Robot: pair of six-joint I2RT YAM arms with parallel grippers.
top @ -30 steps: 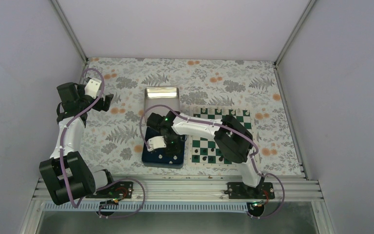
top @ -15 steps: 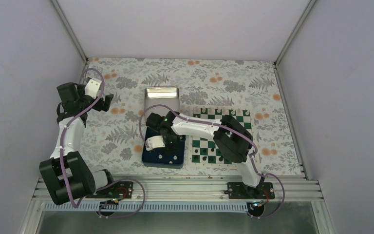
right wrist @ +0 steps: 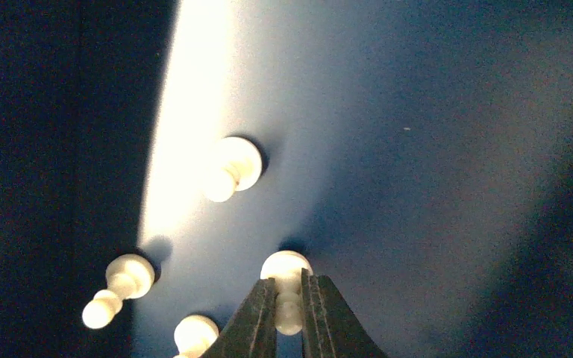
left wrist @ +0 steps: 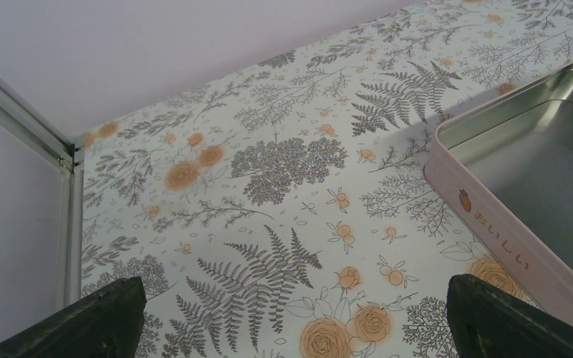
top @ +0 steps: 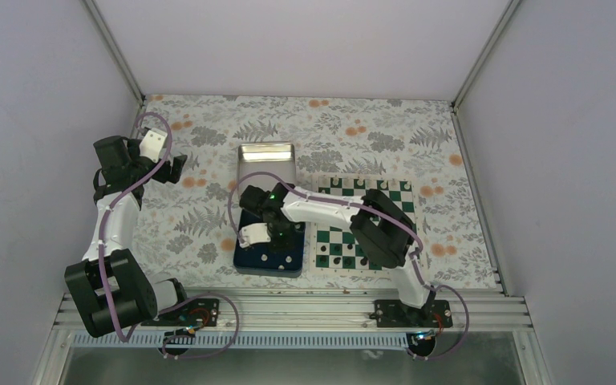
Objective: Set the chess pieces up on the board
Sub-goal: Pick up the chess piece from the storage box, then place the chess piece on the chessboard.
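The right gripper (right wrist: 289,287) pinches a white chess piece (right wrist: 286,267) in the blue tray (right wrist: 418,186) — the left gripper (left wrist: 292,287) gapes wide.

Right fingers (right wrist: 257,328) together; left fingers (left wrist: 112,317) wide apart.

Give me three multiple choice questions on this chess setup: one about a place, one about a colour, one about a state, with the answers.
1. The board has dark squares that are: A red, B green, C brown.
2. The right gripper is over: A the board, B the metal tin, C the dark blue tray.
3. The left gripper is: A open and empty, B shut on a piece, C shut on the tin.
Answers: 1 B, the top view shows green and white checks. 2 C, its wrist view shows the blue floor, jaws pinching a white piece. 3 A, its jaws stand wide apart over the tablecloth.
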